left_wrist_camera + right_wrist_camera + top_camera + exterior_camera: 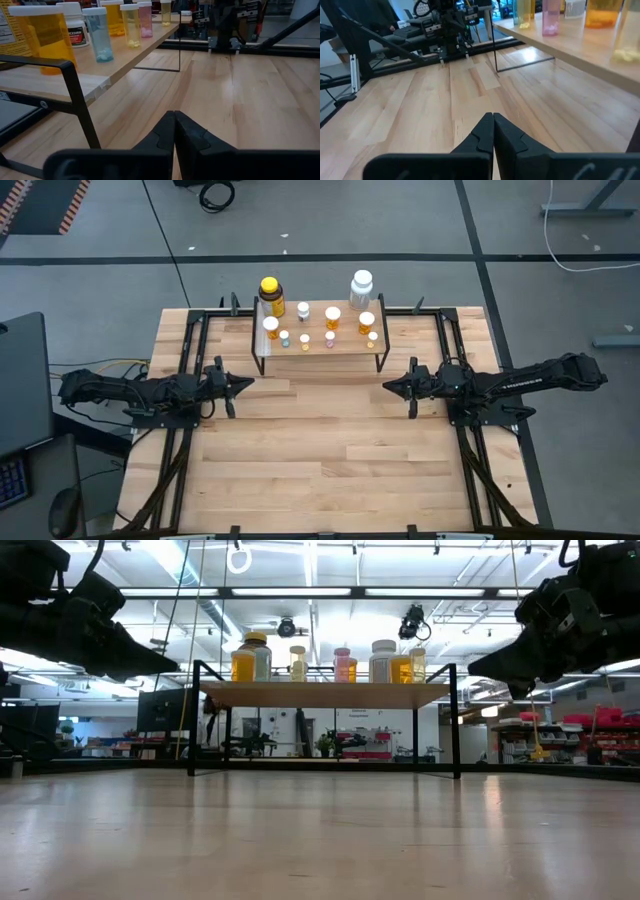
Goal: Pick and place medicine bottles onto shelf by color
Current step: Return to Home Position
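- The left pincer (pixel 246 384) hangs over the table (pixel 320 460), its two fingers pressed together to a point and holding nothing. The left wrist view shows the closed tips (pixel 174 118) with only bare boards ahead of them.
- The shelf (pixel 348 330) stands just ahead of that pincer's tip and off to one side, between the two pincers. Every one of the medicine bottles (pixel 305 340) that I can see stands on its plank. The big yellow bottle (pixel 271 290) is at the end nearer the left pincer and the big white bottle (pixel 361 285) towards the right one.
- The right pincer (pixel 388 387) mirrors the left: fully closed, empty, pointing at the other arm, with the shelf to its side.
- I judge the sorting done and the return to home in hand. What remains calls for no grasp, only drawing each arm back clear of the shelf's legs.
- The high view shows mostly caps. The left wrist view shows colours from the side: a teal vial (pixel 97 32), then a pink vial (pixel 145 19) farther off.
- Only the low view shows both pincers held well above the table.
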### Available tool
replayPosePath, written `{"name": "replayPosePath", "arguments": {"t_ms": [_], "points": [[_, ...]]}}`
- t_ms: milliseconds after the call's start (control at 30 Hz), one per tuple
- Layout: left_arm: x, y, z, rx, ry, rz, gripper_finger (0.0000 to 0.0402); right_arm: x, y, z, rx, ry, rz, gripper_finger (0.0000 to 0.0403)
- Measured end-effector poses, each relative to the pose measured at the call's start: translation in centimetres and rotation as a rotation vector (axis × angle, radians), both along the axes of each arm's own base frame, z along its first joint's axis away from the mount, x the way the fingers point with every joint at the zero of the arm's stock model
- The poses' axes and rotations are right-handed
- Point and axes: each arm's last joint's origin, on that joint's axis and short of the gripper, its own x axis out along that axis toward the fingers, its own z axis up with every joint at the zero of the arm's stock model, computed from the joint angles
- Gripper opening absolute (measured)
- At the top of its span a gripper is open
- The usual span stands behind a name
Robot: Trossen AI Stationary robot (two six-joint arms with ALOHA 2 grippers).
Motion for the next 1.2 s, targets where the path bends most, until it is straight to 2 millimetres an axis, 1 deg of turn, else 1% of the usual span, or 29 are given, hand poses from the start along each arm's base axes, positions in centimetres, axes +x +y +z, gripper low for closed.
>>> {"name": "replayPosePath", "arguments": {"t_ms": [133,433,667,867,1033,1200], "points": [[0.0,0.0,0.0,0.001,0.000,0.000,0.0015,0.0,0.0,-0.1,0.030,0.006,-0.007,0.0010],[0.0,0.0,0.0,0.001,0.000,0.000,0.0027,0.0,-0.1,-0.1,0.002,0.013,-0.039,0.0013],[0.0,0.0,0.0,0.000,0.000,0.000,0.0017,-0.1,0.2,0.2,-0.052,-0.004,0.060,0.0012],[0.0,0.0,0.0,-0.003,-0.001,0.001,0.0023,-0.8,0.0,0.2,-0.071,0.011,0.032,0.0008],[0.0,0.0,0.0,-0.024,-0.007,0.003,0.0026,-1.5,-0.1,0.2,-0.032,0.015,0.009,0.0016],[0.0,0.0,0.0,-0.029,-0.007,0.004,0.0018,-2.3,-0.1,0.0,0.018,0.033,-0.004,0.0008]]}}
